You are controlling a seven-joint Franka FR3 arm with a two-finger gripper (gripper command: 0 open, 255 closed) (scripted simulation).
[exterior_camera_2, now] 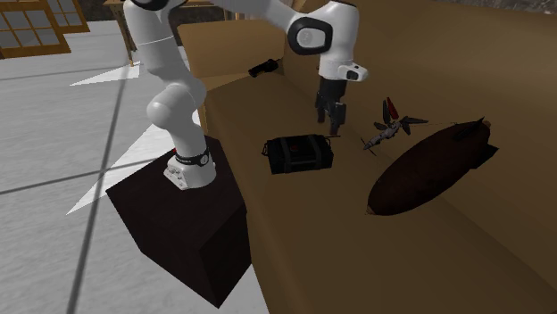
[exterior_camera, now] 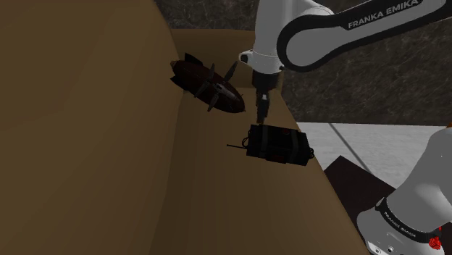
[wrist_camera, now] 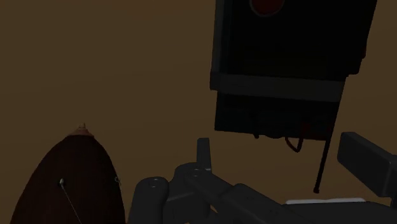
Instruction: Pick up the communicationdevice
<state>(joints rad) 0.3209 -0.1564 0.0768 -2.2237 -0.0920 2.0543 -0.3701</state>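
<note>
end effector (exterior_camera: 261, 110) spread apart | wrist pointing down | near black communication device (exterior_camera: 275, 143)

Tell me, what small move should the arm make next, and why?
Probably shift the gripper across until it hangs over the black boxy device. It hovers open beside the device, on the side toward the dark airship, with nothing between its fingers.

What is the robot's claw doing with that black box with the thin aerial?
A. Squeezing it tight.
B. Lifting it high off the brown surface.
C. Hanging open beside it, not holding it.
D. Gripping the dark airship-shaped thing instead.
C: the claw hangs beside the black box with its fingers apart and clear of it, while the box lies on the brown surface.
</note>
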